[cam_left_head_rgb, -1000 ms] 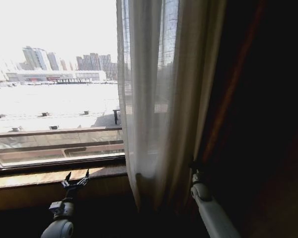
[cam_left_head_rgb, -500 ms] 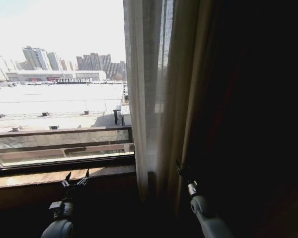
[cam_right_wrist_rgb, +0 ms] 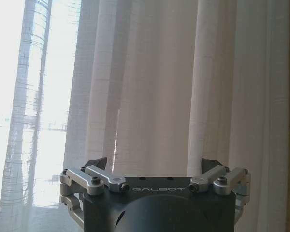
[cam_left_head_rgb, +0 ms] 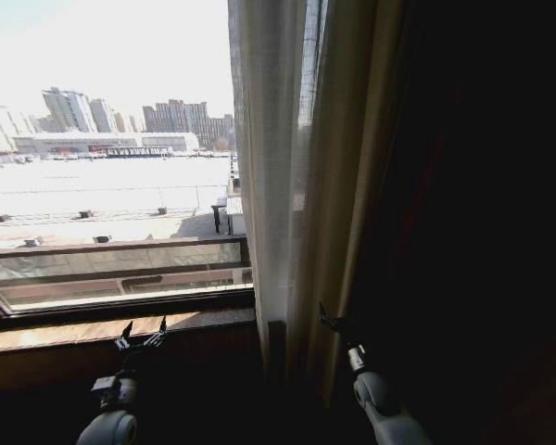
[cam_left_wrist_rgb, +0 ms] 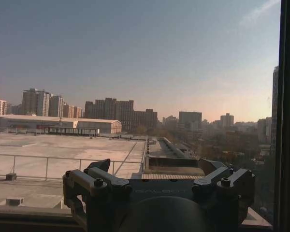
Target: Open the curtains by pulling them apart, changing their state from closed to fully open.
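Across the left half of the head view the window is standing bare, giving onto rooftops and distant towers. Low in the lower left of that frame the left gripper is hovering in front of the window sill, its fingers spread apart and holding nothing, with free space all around it. In the left wrist view the left gripper is facing the open glass, fingers wide.

At the centre of the head view the curtain is hanging bunched into a narrow band of cream pleats, its left edge falling just right of the bare glass and reaching down past the sill. Light is passing through its loose weave. In the lower centre-right the right gripper is sitting just beside the curtain's right edge, with the dark drape close on its other side. In the right wrist view the right gripper is open, empty, pointing at the pleats of the curtain.
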Available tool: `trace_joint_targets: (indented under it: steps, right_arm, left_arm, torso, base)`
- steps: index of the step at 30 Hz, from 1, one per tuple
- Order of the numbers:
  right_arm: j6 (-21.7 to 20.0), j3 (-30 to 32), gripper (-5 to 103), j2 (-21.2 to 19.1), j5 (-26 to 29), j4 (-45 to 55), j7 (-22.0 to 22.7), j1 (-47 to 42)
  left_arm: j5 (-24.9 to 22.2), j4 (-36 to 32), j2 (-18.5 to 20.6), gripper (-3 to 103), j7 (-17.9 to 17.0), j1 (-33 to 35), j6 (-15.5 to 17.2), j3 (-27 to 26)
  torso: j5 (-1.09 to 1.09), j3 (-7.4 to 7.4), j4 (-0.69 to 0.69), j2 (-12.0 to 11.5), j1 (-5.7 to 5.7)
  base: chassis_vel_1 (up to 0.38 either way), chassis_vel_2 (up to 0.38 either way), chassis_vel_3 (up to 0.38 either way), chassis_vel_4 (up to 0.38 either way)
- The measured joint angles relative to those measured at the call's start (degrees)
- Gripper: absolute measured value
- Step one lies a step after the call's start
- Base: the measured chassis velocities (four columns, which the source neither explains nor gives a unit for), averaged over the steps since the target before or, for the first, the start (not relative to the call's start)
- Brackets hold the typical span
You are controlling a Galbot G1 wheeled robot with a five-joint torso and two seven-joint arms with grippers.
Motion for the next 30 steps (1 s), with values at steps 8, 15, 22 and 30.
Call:
trace_joint_targets:
  steps: [8,15,22,30]
  right_arm:
    - [0.4,-0.4,100,0.0,0.0,-0.1,-0.4,0.2]
    - [2.5,-0.9,100,0.2,0.5,-1.7,-0.1,1.0]
    - [4.0,-1.3,100,0.3,1.1,-2.4,-0.8,1.4]
    - [4.8,-1.4,100,0.4,-0.4,-2.8,-1.1,1.5]
  left_arm:
    - [0.0,0.0,0.0,100,0.0,0.0,0.0,0.0]
    - [0.0,0.0,0.0,100,0.0,0.0,0.0,0.0]
    - [0.0,0.0,0.0,100,0.0,0.0,0.0,0.0]
    - [0.0,0.0,0.0,100,0.0,0.0,0.0,0.0]
  torso:
    - [-0.04,0.0,0.01,0.0,0.01]
    - [-0.03,0.0,0.01,0.0,0.0]
    - [-0.05,0.0,0.03,0.0,0.0]
    - [0.04,0.0,0.01,0.0,0.0]
  base:
    - [0.256,0.276,-0.263,-0.274]
    - [0.33,0.341,-0.341,-0.321]
    - [0.259,0.271,-0.261,-0.269]
    - [0.039,0.026,-0.011,-0.033]
